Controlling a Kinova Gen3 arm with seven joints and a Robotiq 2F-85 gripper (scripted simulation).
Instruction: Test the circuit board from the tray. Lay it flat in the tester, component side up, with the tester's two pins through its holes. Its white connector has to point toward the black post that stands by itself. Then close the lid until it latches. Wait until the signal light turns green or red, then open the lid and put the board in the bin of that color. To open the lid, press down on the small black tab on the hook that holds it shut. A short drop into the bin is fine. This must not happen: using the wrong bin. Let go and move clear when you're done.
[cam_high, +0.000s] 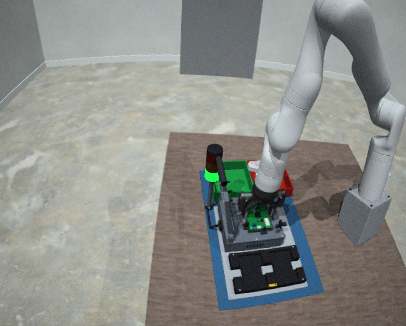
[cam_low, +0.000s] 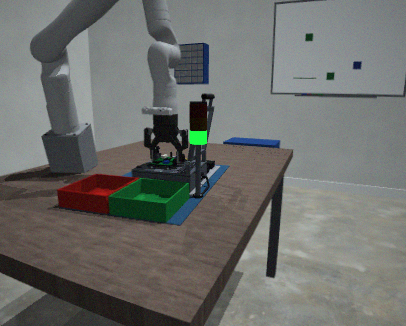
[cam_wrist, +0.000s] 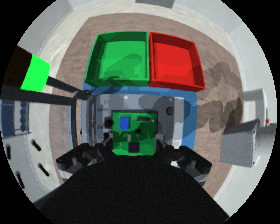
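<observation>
The green circuit board (cam_high: 257, 221) (cam_low: 164, 162) (cam_wrist: 146, 132) lies component side up in the tester (cam_high: 252, 242) (cam_low: 154, 169) (cam_wrist: 145, 102). Its white connector (cam_high: 267, 221) shows in the top view at the board's near right. The tester's lid (cam_high: 227, 220) stands open on the left. The signal light (cam_high: 211, 176) (cam_low: 198, 137) (cam_wrist: 36, 72) is green. My gripper (cam_high: 261, 212) (cam_low: 167, 158) (cam_wrist: 134, 144) points down over the board, open, with one finger low at each side. The fingers hide parts of the board's edges; the pins are not clear to see.
The green bin (cam_high: 237, 176) (cam_low: 137, 209) (cam_wrist: 117, 36) and red bin (cam_high: 287, 187) (cam_low: 80, 199) (cam_wrist: 199, 75) stand side by side behind the tester, both empty. The black tray (cam_high: 282, 272) lies in front without a board. The light's pole and raised lid stand close at the left.
</observation>
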